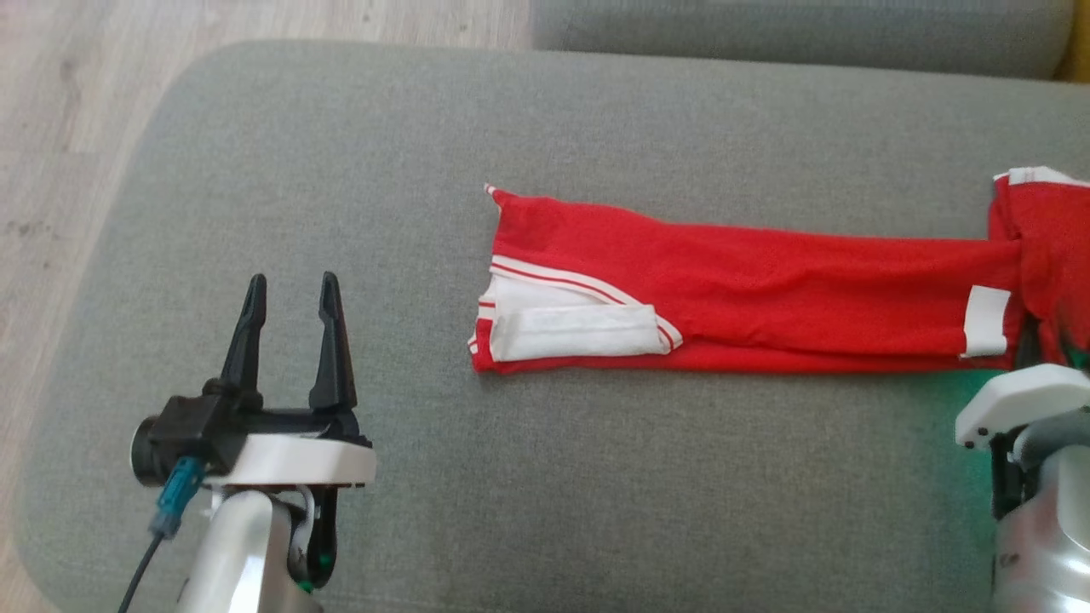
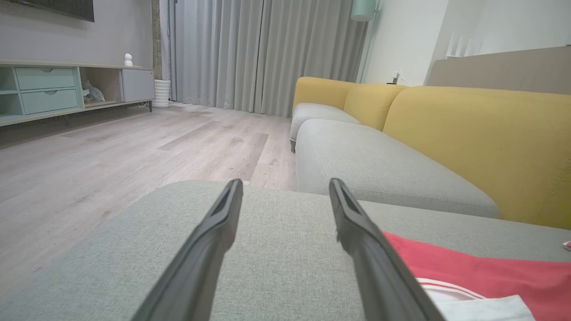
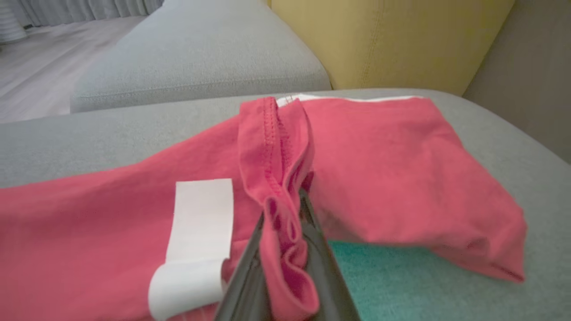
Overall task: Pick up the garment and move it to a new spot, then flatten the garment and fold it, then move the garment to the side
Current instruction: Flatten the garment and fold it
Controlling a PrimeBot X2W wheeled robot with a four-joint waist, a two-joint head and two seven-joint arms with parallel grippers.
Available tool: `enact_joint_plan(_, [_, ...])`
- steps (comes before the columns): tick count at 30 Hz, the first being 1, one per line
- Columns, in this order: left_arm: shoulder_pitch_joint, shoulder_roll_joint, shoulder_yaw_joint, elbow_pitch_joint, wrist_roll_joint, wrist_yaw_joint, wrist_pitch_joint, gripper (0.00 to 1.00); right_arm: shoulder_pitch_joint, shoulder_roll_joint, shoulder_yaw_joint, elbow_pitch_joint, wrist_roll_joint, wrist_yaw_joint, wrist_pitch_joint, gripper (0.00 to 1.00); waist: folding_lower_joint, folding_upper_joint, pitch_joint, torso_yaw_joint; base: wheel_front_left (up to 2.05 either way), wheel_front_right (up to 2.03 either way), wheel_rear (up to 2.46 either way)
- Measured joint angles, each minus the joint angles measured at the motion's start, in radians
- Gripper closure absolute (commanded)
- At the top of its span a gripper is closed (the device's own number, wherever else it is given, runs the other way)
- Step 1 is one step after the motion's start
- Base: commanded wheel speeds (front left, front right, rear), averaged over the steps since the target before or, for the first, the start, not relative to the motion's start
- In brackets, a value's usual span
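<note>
The red garment point(image 1: 766, 289) lay on the grey cushion point(image 1: 426, 170) as a long, narrow folded strip running from the middle of the seat out to the right. Its left end showed a white striped trim point(image 1: 570, 332) turned towards the near edge. Close to its right end sat a white patch point(image 1: 986, 319), and beyond that the cloth bunched into a looser lump at the right border of the head view.

The left gripper point(image 1: 292, 281) hung over bare cushion at the near left, well apart from the garment's left end. Its two dark fingers were spread wide with nothing between them. In the left wrist view the left gripper point(image 2: 285, 183) pointed across the cushion point(image 2: 285, 267) towards the wooden floor point(image 2: 111, 151). A corner of the garment point(image 2: 482, 272) showed to the right of its right finger.

The right arm's pale wrist casing point(image 1: 1018, 404) stood at the near right, just at the garment's near edge; the head view hid its fingers. In the right wrist view the right gripper point(image 3: 283, 209) had its fingers pressed together on a gathered fold of the garment point(image 3: 392, 169), the stitched hem rising in pleats above the tips. The white patch point(image 3: 203, 209) lay just left of that pinch. A green glow point(image 3: 392, 276) fell on the cushion under the raised cloth on the right.

A yellow sofa back point(image 2: 482, 142) stood beyond a second grey seat point(image 2: 379, 165) on the far side.
</note>
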Motion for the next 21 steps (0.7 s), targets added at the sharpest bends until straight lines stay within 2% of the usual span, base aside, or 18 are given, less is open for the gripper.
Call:
enact_joint_plan(4, [0.019, 0.000, 0.000, 0.011, -0.015, 0.000, 0.000, 0.00, 0.000, 0.006, 0.034, -0.033, 0.023, 0.000, 0.027, 1.00, 0.0000, 0.0000, -0.031, 0.002, 0.00, 0.00, 0.00])
enact_joint_plan(8, [0.039, 0.000, -0.002, 0.018, -0.015, 0.000, 0.000, 0.00, 0.006, 0.009, 0.120, -0.081, 0.097, 0.000, 0.052, 1.00, 0.0000, 0.0000, -0.059, 0.010, 0.00, 0.00, 0.00])
enact_joint_plan(16, [0.040, 0.000, -0.006, 0.027, -0.014, 0.000, 0.000, 0.00, 0.022, 0.009, 0.454, -0.195, 0.421, 0.000, 0.132, 1.00, 0.0000, 0.0000, -0.095, 0.053, 0.00, 0.00, 0.00])
enact_joint_plan(21, [0.040, 0.000, -0.018, 0.027, -0.014, 0.000, 0.000, 0.00, 0.064, 0.009, 0.646, -0.256, 0.546, 0.000, 0.153, 1.00, -0.0001, 0.0000, -0.102, 0.090, 0.00, 0.00, 0.00])
